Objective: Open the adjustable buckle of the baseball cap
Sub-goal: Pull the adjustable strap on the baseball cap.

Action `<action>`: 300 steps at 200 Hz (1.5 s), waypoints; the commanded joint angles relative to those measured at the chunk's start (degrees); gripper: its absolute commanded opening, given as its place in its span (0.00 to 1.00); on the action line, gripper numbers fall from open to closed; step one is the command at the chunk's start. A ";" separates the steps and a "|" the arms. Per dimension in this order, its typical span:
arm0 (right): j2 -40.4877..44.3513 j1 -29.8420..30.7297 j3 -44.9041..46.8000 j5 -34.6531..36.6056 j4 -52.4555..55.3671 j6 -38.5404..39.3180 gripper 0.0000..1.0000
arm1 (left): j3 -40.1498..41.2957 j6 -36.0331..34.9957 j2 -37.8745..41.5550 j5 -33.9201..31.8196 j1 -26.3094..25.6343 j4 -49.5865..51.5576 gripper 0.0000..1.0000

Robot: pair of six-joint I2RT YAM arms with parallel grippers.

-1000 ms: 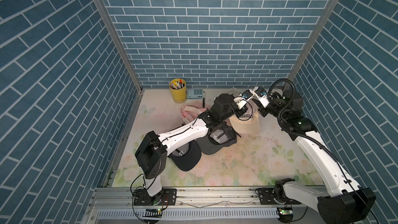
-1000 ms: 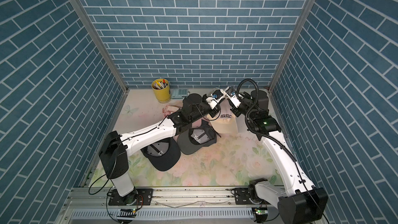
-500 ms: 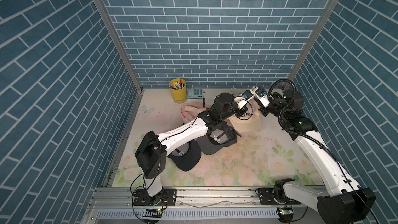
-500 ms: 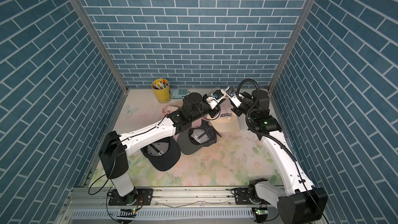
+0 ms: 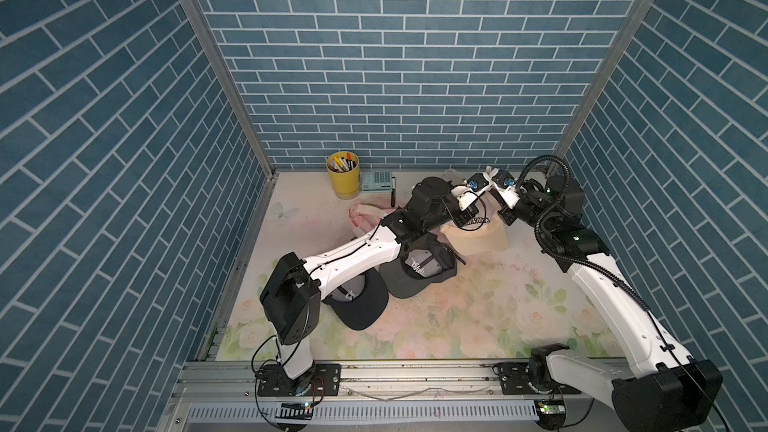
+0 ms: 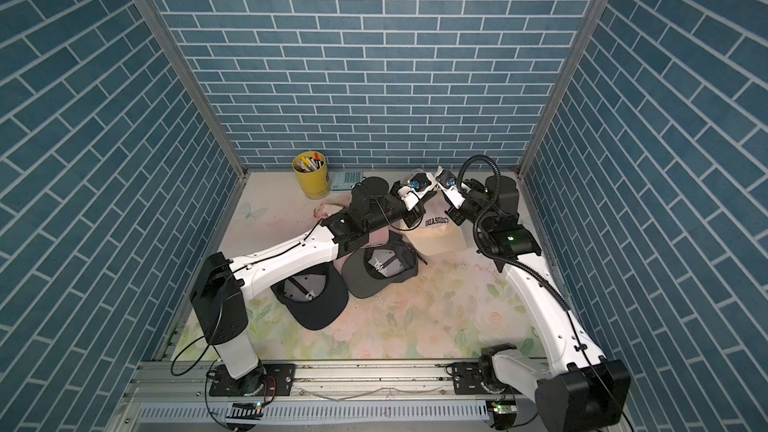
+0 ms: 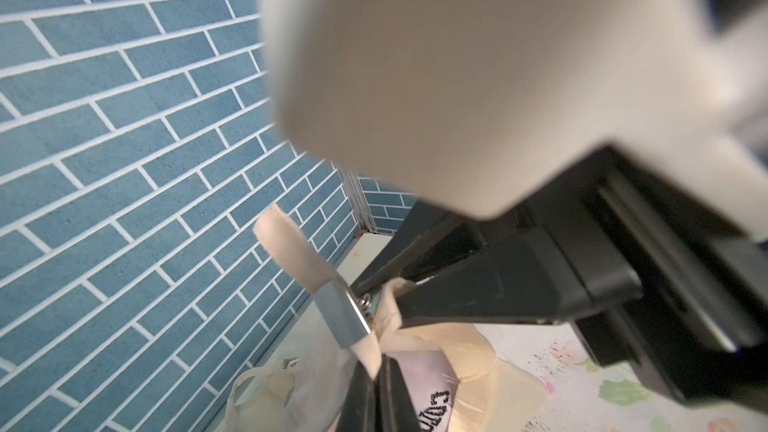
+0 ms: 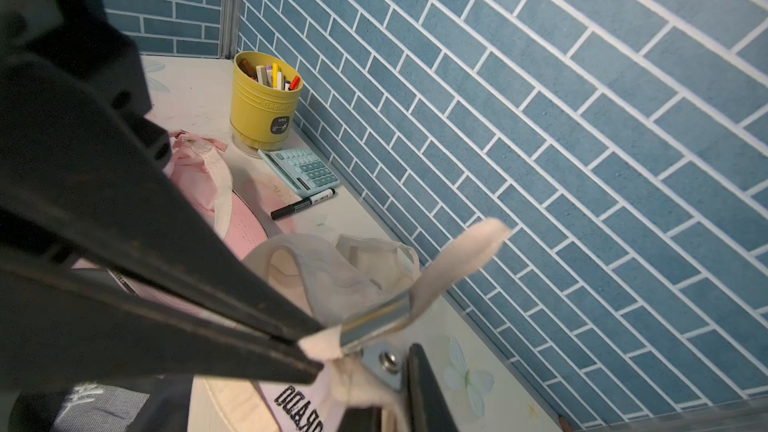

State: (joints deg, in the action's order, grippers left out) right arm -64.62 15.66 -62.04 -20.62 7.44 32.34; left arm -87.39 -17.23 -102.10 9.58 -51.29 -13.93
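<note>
The right gripper (image 7: pixel 376 284) has drawn its jaws in since a second ago and now pinches fabric at the back of the beige COLORADO cap (image 5: pixel 478 238), whose brim hangs in the air below both grippers. The left gripper (image 8: pixel 318 349) is clamped on the cap's strap (image 8: pixel 457 259), with the metal buckle (image 8: pixel 374 322) just beyond its tips, between the two grippers.

The floral tabletop (image 5: pixel 478 317) is carrying a yellow cup (image 5: pixel 343 178) of pens, standing at its far edge toward the left corner. A calculator (image 5: pixel 376 181) and a black marker (image 5: pixel 393 193) are lying just beside it. A pink cap (image 5: pixel 363 216) is lying nearby, a cream baseball cap (image 5: pixel 478 238) is held up by the two grippers, and a grey cap (image 5: pixel 415 276) and a black cap (image 5: pixel 359 301) are lying side by side nearer the middle.
</note>
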 commanded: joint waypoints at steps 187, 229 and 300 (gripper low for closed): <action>2.45 1.90 5.24 -2.15 -11.66 -8.18 0.00 | 0.08 3.87 3.53 3.83 0.22 -4.17 0.00; 3.35 1.95 5.88 -4.19 -8.78 -2.28 0.06 | -0.95 2.66 3.78 5.44 0.25 -2.93 0.00; 3.49 1.92 5.05 -3.27 -7.15 0.93 0.18 | -1.63 2.42 3.32 5.99 0.49 -1.69 0.00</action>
State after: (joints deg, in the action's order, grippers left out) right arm -61.87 16.95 -56.40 -21.82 0.19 30.48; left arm -87.11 -14.57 -100.18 13.47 -50.54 -14.72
